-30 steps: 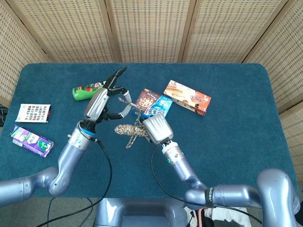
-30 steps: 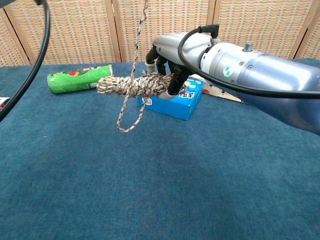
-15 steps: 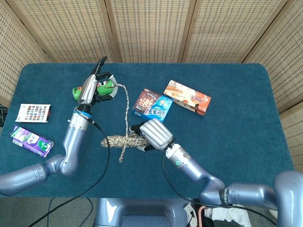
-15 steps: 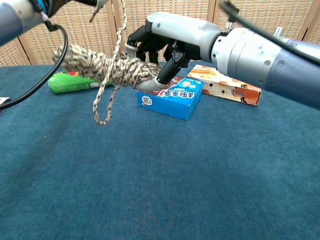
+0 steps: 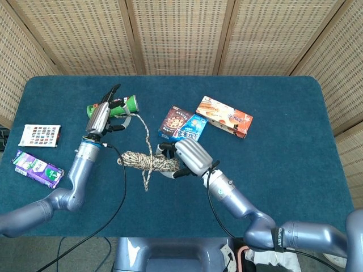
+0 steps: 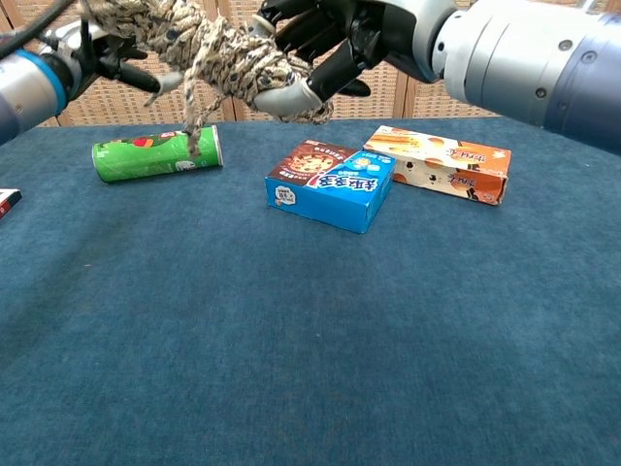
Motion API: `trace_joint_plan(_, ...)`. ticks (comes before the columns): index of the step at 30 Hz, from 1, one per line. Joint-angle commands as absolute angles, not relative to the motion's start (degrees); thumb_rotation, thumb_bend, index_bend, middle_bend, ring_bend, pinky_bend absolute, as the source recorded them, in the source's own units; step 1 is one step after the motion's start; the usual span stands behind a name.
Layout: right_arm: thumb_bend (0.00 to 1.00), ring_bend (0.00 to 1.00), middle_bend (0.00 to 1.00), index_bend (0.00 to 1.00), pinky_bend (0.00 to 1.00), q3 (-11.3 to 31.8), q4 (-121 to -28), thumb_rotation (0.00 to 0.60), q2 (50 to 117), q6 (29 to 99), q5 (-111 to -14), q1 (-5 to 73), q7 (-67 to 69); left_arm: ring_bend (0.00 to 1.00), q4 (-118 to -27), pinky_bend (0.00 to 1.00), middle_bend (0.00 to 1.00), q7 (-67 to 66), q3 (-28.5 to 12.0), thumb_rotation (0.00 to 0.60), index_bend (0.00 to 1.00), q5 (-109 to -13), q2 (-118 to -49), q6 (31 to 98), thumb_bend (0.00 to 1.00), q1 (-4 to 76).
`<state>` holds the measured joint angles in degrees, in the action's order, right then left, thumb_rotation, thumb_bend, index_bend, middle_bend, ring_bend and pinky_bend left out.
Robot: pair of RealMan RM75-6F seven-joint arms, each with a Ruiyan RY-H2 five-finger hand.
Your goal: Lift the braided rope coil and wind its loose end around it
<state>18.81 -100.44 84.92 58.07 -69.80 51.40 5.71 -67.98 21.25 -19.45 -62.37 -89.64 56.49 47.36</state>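
Note:
My right hand [image 5: 186,158] [image 6: 335,44] grips one end of the braided rope coil [image 5: 146,161] [image 6: 209,49] and holds it high above the blue table [image 5: 272,147]. The coil lies roughly level, pointing left. A loose strand [image 5: 146,129] runs from the coil up to my left hand [image 5: 105,116], which pinches its end over the green can. A short loop of rope [image 5: 147,180] hangs below the coil. In the chest view my left hand [image 6: 92,58] shows only partly at the upper left, behind the coil.
A green can [image 5: 112,108] [image 6: 155,155] lies on its side at the left. A brown and blue snack box [image 5: 182,126] [image 6: 332,186] and an orange box [image 5: 224,116] [image 6: 437,165] lie in the middle. A card [image 5: 39,135] and purple carton [image 5: 37,168] sit near the left edge.
My right hand has raised the coil higher and brought it closer to the robot. My left hand has swung left and lower, carrying the loose strand with it.

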Motion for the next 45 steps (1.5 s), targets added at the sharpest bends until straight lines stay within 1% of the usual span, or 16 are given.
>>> trace_joint_plan(1, 0.87, 0.58, 0.76, 0.66, 0.86, 19.7, -101.3, 0.6, 84.5, 58.3, -68.0, 51.1, 4.9, 0.0, -64.4, 0.0, 0.0, 23.3, -16.7, 0.6, 0.81, -66.2, -89.7, 56.4, 0.54, 45.6)
trace_joint_plan(5, 0.87, 0.58, 0.76, 0.66, 0.86, 21.3, -101.8, 0.6, 84.3, 58.3, -64.7, 51.1, 4.9, 0.0, -60.5, 0.0, 0.0, 26.7, -14.5, 0.6, 0.81, -68.8, -89.5, 55.7, 0.54, 43.9)
trace_joint_plan(12, 0.87, 0.58, 0.76, 0.66, 0.86, 22.9, -101.3, 0.6, 84.8, 58.3, -60.8, 51.3, 4.3, 0.0, -56.5, 0.0, 0.0, 31.3, -12.7, 0.6, 0.81, -72.4, -89.7, 55.5, 0.54, 42.7)
trace_joint_plan(23, 0.87, 0.58, 0.76, 0.66, 0.86, 26.1, -101.0, 0.6, 85.3, 59.1, -53.1, 51.1, 4.4, 0.0, -50.7, 0.0, 0.0, 31.1, -7.9, 0.6, 0.81, -79.3, -89.7, 58.4, 0.54, 40.6)
trace_joint_plan(30, 0.87, 0.58, 0.76, 0.66, 0.86, 26.7, -100.4, 0.6, 85.3, 59.8, -50.0, 51.2, 2.7, 0.0, -48.8, 0.0, 0.0, 31.8, -5.7, 0.6, 0.81, -82.0, -89.6, 59.5, 0.54, 39.5)
trace_joint_plan(38, 0.87, 0.58, 0.76, 0.66, 0.86, 25.4, -99.1, 0.6, 86.0, 61.9, -47.8, 52.1, -3.9, 0.0, -48.0, 0.0, 0.0, 31.6, -4.0, 0.6, 0.81, -85.9, -88.8, 64.0, 0.54, 38.6)
trace_joint_plan(42, 0.87, 0.58, 0.76, 0.66, 0.86, 25.7, -99.4, 0.6, 86.9, 64.2, -43.5, 53.1, -9.1, 0.0, -47.7, 0.0, 0.0, 28.1, -1.9, 0.6, 0.81, -89.7, -88.0, 67.5, 0.55, 38.2)
trace_joint_plan(45, 0.88, 0.58, 0.76, 0.66, 0.86, 25.7, -99.7, 0.6, 87.4, 66.3, -40.5, 54.1, -14.0, 0.0, -49.0, 0.0, 0.0, 25.5, -0.5, 0.6, 0.81, -92.2, -86.9, 69.8, 0.55, 37.9)
